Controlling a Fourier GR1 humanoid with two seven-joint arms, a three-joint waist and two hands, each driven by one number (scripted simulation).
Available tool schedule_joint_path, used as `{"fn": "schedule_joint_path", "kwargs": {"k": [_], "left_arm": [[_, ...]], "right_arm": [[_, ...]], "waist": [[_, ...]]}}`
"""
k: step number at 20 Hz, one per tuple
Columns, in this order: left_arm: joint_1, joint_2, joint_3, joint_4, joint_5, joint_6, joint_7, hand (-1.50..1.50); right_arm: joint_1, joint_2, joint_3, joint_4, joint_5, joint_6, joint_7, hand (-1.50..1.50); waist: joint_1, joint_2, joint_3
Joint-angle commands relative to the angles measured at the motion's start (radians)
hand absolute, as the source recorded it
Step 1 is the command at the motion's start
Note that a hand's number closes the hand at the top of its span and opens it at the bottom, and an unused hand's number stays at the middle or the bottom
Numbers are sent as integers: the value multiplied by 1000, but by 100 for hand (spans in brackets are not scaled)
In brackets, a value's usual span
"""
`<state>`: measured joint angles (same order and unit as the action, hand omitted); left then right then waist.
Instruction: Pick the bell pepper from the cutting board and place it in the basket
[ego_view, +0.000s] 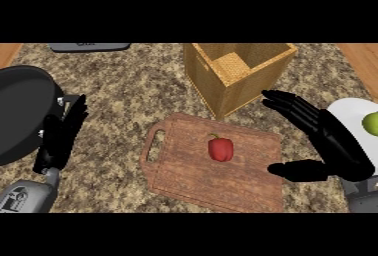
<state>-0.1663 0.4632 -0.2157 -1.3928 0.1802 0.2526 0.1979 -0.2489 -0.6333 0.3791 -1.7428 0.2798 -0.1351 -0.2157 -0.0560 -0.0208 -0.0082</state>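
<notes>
A red bell pepper with a green stem lies near the middle of the wooden cutting board. Behind the board stands a tall woven basket, open at the top. My right hand hovers at the board's right edge, open, its fingers straight and pointing up toward the basket, its thumb spread toward the board; it does not touch the pepper. My left hand rests open at the left, fingers up, well away from the board.
A black pan sits at the far left beside my left hand. A white plate with a green fruit lies at the right edge, partly behind my right hand. A grey object is at the back.
</notes>
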Motion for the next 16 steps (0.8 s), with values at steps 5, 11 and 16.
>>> {"fn": "schedule_joint_path", "kwargs": {"k": [5, 11, 16], "left_arm": [[0, 2, 19, 23, 5, -26, -32, 0], [-65, -65, 7, 64, -43, -31, -25, 0], [-68, -53, 80, 83, -40, -111, -19, 0]], "right_arm": [[25, -274, 61, -330, -33, 366, 386, -150], [45, -215, 15, -525, -129, 455, 644, -150], [11, -86, -28, -462, -66, 508, 652, -150]], "waist": [[14, 6, 2], [43, 19, 7], [56, 21, 8]]}}
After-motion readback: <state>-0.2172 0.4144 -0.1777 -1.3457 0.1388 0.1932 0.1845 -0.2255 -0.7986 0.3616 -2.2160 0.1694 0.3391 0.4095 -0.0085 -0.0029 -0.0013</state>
